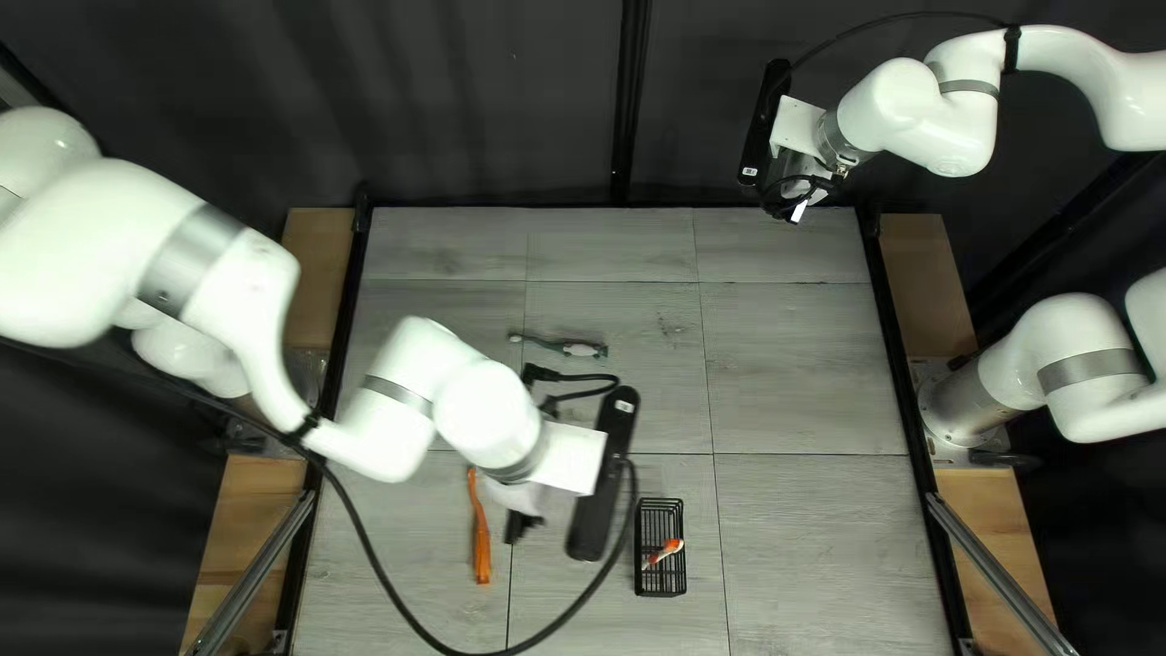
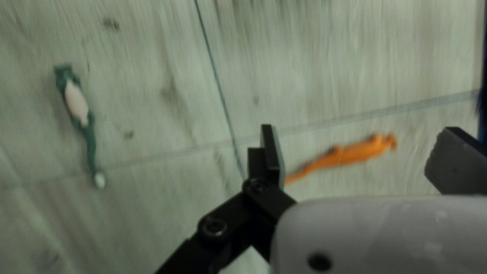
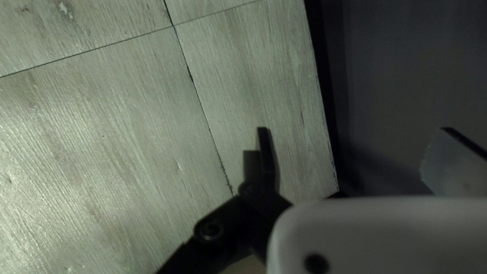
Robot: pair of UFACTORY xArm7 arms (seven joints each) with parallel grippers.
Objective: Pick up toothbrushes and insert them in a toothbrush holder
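1. Top left view: black wire holder (image 1: 678, 586) on table (image 1: 802, 535), near edge; orange-and-white toothbrush (image 1: 669, 550) inside, tilted. Orange toothbrush (image 1: 482, 553) lies left of it, green-and-white toothbrush (image 1: 581, 349) farther back. Left gripper (image 1: 520, 526) hangs between holder and orange toothbrush; right gripper (image 1: 797, 209) at table's far edge.
2. Left wrist view: left gripper (image 2: 357, 134) spread wide, orange toothbrush seen between its 2 fingers.
3. Right wrist view: right gripper's (image 3: 355, 134) 2 fingers wide apart.
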